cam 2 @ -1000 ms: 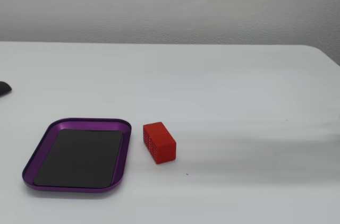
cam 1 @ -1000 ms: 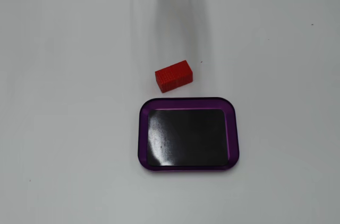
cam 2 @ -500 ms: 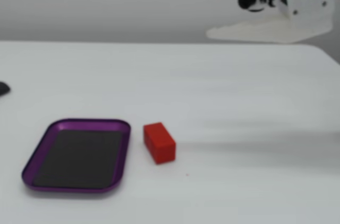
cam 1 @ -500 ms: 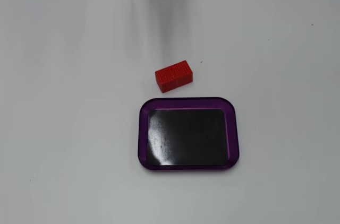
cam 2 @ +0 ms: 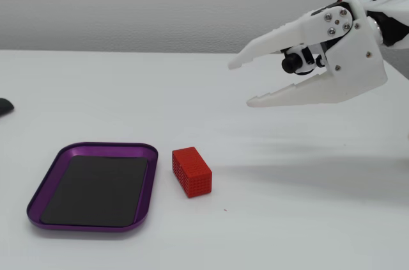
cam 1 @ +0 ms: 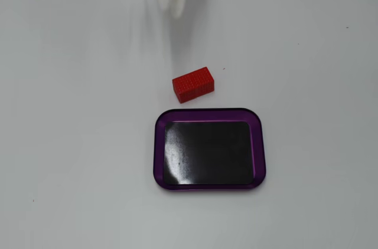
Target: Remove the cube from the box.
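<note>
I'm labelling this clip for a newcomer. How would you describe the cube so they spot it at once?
On the white table, find the purple-rimmed box with a black bottom. The cube lies on the table just outside one long rim, not in the box. It is the only bright red thing, a small block with a bumpy grid texture.

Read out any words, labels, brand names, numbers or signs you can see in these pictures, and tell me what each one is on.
None: there is no readable text in either fixed view.
The cube carries only a bumpy grid texture, no letters.
The box has a plain purple rim and bare black bottom.
The gripper shows white plastic, screws and a black part, no label or number.
The table and the wall behind are unmarked.
</note>
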Robot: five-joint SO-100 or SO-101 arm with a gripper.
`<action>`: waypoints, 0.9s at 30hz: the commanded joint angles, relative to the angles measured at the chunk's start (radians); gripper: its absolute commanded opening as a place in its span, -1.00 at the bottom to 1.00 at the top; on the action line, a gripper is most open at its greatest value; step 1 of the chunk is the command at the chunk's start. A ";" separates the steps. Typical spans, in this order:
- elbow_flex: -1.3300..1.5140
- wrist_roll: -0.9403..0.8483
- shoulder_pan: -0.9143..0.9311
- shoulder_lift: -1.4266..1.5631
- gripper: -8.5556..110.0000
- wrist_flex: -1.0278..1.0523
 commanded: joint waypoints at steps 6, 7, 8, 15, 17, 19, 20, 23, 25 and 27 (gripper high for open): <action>0.008 -0.026 0.002 0.011 -0.86 -0.015; 0.009 -0.026 0.003 0.011 -0.86 -0.017; 0.009 -0.028 0.003 0.011 -0.86 -0.017; 0.009 -0.029 0.003 0.011 -0.86 -0.017; 0.009 -0.029 0.003 0.011 -0.86 -0.017; 0.009 -0.029 0.003 0.011 -0.86 -0.017; 0.009 -0.029 0.003 0.011 -0.86 -0.017; 0.009 -0.029 0.003 0.011 -0.86 -0.017; 0.009 -0.029 0.003 0.011 -0.86 -0.017; 0.009 -0.029 0.003 0.011 -0.86 -0.017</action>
